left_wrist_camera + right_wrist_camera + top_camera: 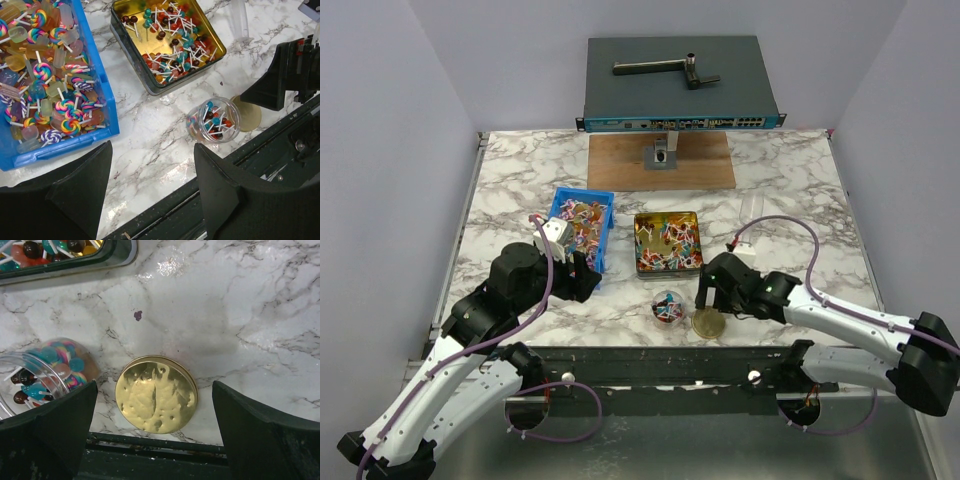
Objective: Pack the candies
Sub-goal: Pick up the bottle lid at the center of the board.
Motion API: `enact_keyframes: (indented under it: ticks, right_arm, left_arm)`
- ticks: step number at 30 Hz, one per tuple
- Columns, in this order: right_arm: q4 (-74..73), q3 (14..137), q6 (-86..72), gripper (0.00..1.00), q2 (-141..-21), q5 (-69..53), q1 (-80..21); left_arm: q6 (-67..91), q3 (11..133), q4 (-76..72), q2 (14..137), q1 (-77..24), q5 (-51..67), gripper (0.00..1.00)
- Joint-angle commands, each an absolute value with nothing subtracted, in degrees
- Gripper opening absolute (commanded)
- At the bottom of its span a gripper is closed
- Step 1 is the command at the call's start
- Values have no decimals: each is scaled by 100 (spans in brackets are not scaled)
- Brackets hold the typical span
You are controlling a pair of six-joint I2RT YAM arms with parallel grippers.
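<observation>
Step looks like capping. Right gripper [155, 407] hangs over lid [156, 395], fingers spread wide either side of it, holding nothing, not touching. Probably best to drop straight down till tips reach table [260, 315], then pinch the rim on opposite edges, centred. The disc is thin and slick, so a high or off-centre pinch may skid it toward the near table edge, which is close. Keep clear of jar [30, 360], just beside lid. Left gripper [152, 165] is partly open and empty, near bin [65, 147].

Table: flat, glossy, white-grey marble pattern.
Bin: blue plastic, rectangular, full of swirl lollies and jelly pieces.
Tin [125, 47]: squarish, mirror-gold inside, dark outside, rounded corners.
Jar: clear, round, open; plastic or glass, can't tell.
Lid: round gold metal, wavy reflections.
Candies [214, 120]: tiny ball pops on white sticks, some in jar, more in tin.
</observation>
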State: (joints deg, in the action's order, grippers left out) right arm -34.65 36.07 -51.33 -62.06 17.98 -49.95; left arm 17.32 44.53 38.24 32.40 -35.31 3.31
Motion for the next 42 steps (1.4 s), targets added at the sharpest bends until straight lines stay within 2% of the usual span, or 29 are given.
enact_keyframes:
  ticks: [1,16,42]
  right_arm:
    - [-3703,3454,-5583,100,-6374,2227,-5314]
    - [-3623,3552,-6135,100,-7170,2531,-6228]
    - [-3592,3785,-5988,98,-7629,2710,-6323]
  left_arm:
    - [1745,4421,3779,3197,-3507,246,69]
    - [1748,4414,3778,3163,-3507,247,69]
    - [1749,4403,3779,3101,-3507,245,69]
